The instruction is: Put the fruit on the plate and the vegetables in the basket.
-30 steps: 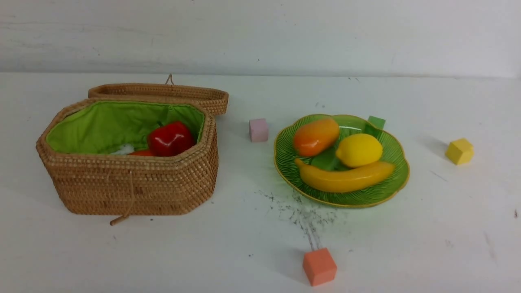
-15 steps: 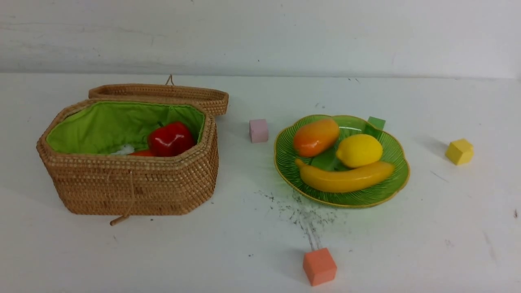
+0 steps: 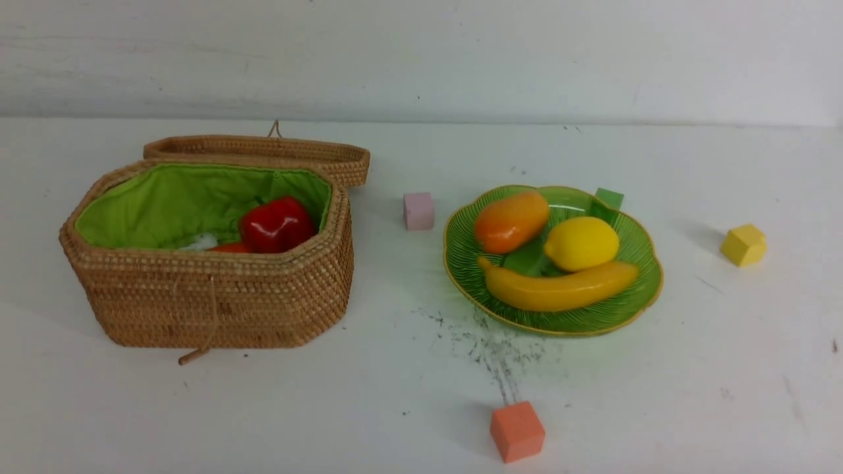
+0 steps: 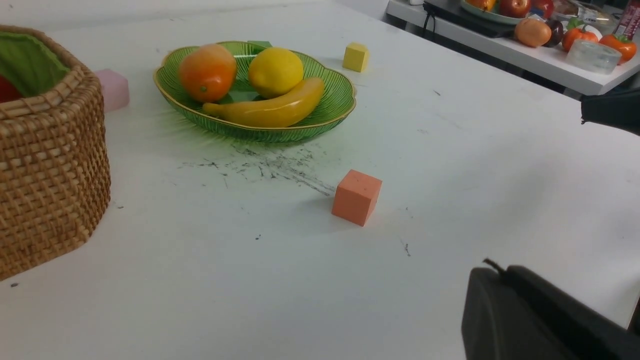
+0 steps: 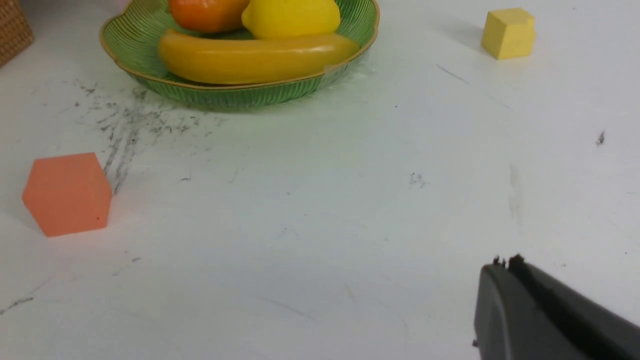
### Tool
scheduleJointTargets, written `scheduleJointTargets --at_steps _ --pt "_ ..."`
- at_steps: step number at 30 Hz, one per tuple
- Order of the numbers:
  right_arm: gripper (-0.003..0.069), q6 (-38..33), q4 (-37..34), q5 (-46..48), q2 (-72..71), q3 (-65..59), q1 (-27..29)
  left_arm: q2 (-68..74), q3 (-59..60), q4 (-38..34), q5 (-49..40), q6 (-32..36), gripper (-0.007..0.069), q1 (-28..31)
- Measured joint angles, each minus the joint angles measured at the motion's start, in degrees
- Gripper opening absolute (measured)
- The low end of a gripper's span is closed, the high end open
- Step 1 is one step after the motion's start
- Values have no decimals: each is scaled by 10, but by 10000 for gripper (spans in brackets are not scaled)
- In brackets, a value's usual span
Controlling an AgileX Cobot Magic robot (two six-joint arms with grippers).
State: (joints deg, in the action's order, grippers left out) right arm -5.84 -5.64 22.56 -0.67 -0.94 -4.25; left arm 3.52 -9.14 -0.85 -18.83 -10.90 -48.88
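- A white table [image 3: 691, 395] fills the scene, its top marked with a patch of dark scuffs [image 3: 490, 345] and scattered small specks
- Behind the table's far edge stands a pale, faintly streaked wall [image 3: 421, 59]
- Beyond the table's right side, in the left wrist view, is a second white table [image 4: 525, 55] bearing a tray of assorted toy produce [image 4: 530, 20] and a clear round container [image 4: 595, 56]
- Light is soft and even, casting faint shadows on the table

The basket [image 3: 217, 296] wall hides most of the carrot [image 3: 230, 248]; a green cube [image 3: 609, 197] sits half-hidden behind the plate [image 3: 461, 263].
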Motion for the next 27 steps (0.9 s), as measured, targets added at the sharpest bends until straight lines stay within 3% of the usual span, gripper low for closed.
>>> scheduleJointTargets --at_steps 27 --pt "-8 0 0 0 0 0 0 0 16 -1 3 0 2 0"
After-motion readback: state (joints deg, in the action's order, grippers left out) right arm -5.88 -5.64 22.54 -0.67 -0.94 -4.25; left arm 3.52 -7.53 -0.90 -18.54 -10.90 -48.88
